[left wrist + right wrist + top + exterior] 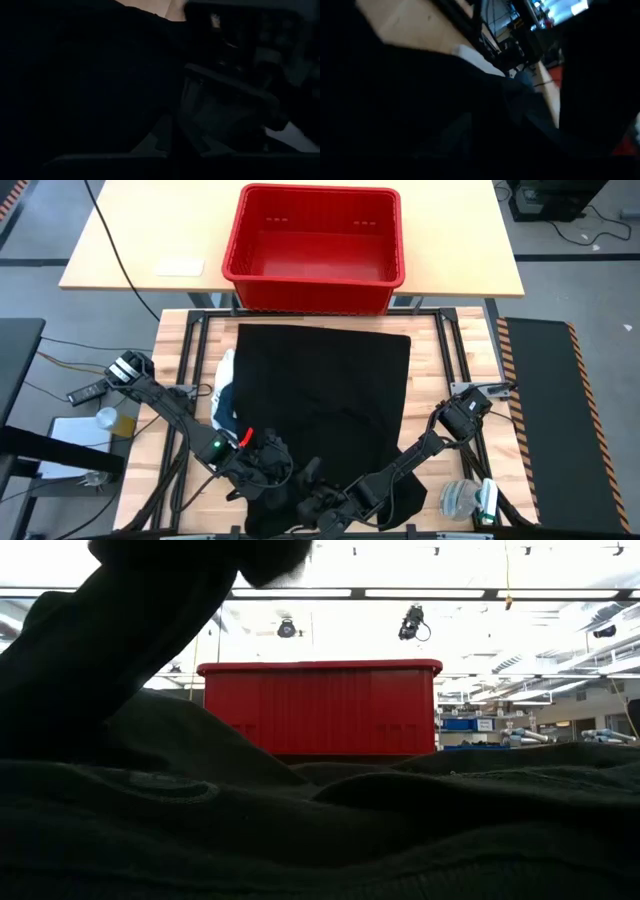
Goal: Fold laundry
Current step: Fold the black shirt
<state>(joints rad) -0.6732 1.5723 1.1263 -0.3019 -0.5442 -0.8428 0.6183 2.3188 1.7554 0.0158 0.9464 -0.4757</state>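
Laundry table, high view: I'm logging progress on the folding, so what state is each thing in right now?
black garment: spread flat over the table, near edge bunched at the grippers.
white shirt: crumpled, mostly hidden under the black garment's left edge.
red crate: upright, empty, beyond the table.
left gripper: shut, at the bunched near edge.
right gripper: at the same edge.
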